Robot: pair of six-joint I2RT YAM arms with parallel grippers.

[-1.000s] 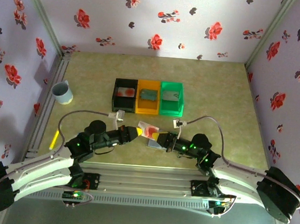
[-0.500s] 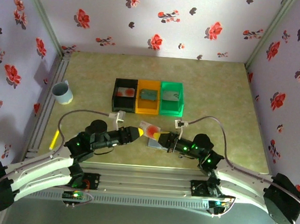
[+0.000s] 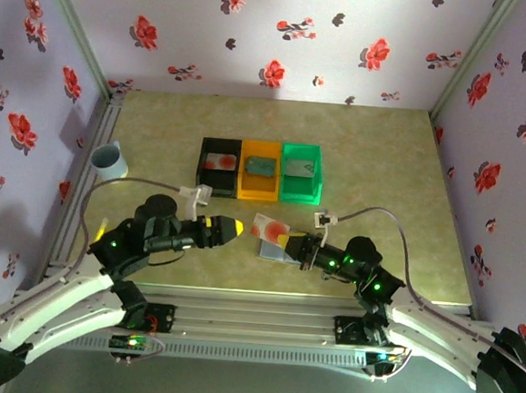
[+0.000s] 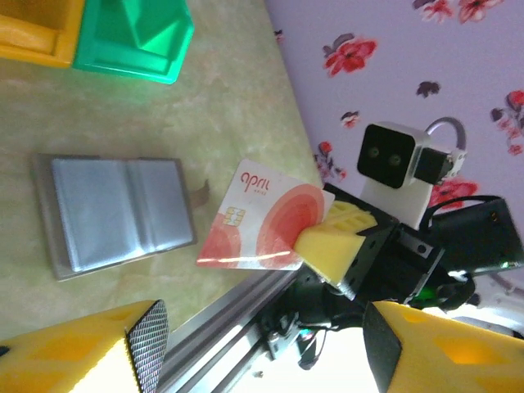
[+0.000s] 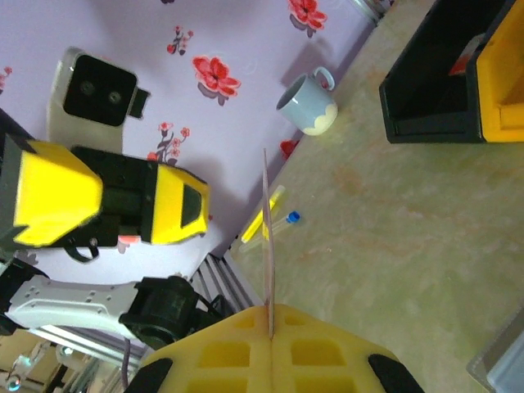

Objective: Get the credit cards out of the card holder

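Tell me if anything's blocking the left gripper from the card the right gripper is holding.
Nothing visible. The open left gripper faces the credit card across a gap; the right gripper pinches its far edge.

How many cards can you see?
4: pinkish card in black bin, green card in orange bin, grey card in green bin, red-and-white card in right gripper. The card holder may hide more.

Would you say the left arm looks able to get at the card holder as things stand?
Probably yes: the left gripper is open and empty, and the card holder lies open on the table ahead. The card in the right gripper may crowd one side.
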